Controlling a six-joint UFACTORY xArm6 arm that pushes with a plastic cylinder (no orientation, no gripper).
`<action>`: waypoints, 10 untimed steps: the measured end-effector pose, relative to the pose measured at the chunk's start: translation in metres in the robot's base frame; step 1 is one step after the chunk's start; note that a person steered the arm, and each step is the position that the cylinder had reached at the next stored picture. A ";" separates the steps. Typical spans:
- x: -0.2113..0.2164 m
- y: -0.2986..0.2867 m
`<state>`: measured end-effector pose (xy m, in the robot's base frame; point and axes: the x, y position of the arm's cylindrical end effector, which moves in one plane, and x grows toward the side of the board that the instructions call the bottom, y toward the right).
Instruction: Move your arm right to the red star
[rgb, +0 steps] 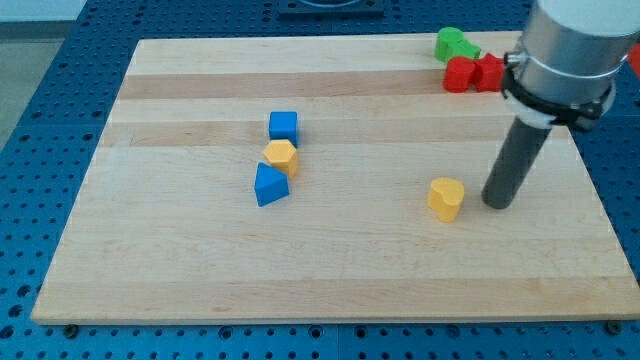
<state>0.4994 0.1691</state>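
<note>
Two red blocks lie side by side at the view's top right: a red block (459, 75) on the left and a red star-like block (488, 72) on the right, partly hidden by my arm. Their exact shapes are hard to make out. A green block (453, 44) touches them from above. My tip (497, 203) rests on the board well below the red blocks, just right of a yellow heart-shaped block (446, 198).
A blue cube (284, 125), a yellow hexagon (281, 156) and a blue triangular block (270, 185) form a column at the board's centre-left. The wooden board (200, 280) lies on a blue perforated table.
</note>
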 end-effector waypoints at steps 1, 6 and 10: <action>0.000 -0.049; 0.009 -0.077; -0.249 0.153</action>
<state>0.2501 0.3225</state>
